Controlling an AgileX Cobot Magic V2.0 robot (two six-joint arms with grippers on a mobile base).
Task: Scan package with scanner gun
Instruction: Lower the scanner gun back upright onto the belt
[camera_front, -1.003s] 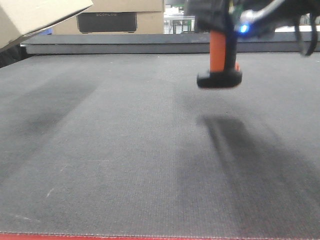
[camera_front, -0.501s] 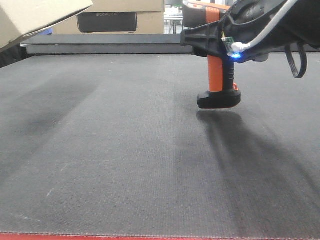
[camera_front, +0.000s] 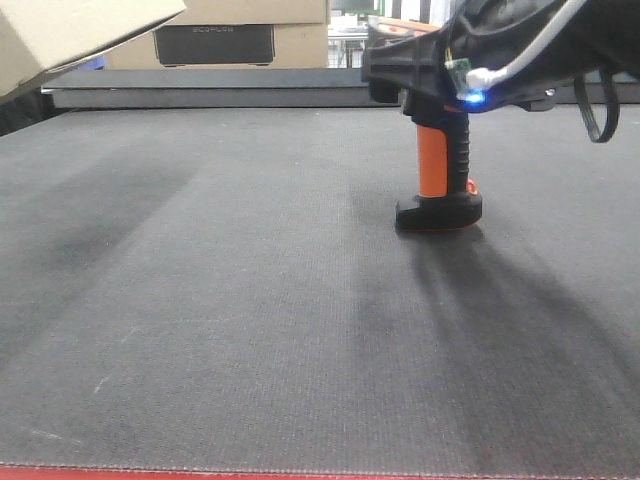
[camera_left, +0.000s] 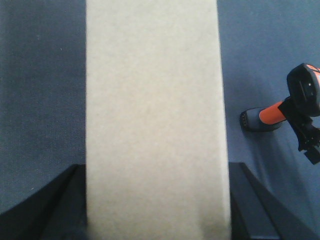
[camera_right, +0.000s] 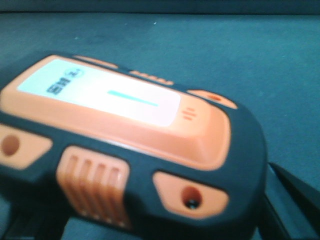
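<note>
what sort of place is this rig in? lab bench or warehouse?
Probably a parcel-handling or warehouse-style test station, not certain. Clues: a wide dark grey woven mat, a plain tan cardboard box held above it, a black-and-orange pistol-shaped barcode scanner, and stacked tan cartons behind.

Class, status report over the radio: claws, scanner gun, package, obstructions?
Left claw shut on package, held aloft. Right claw shut on scanner gun, upright, foot at mat. Black-panelled box far behind, not obstructing.
</note>
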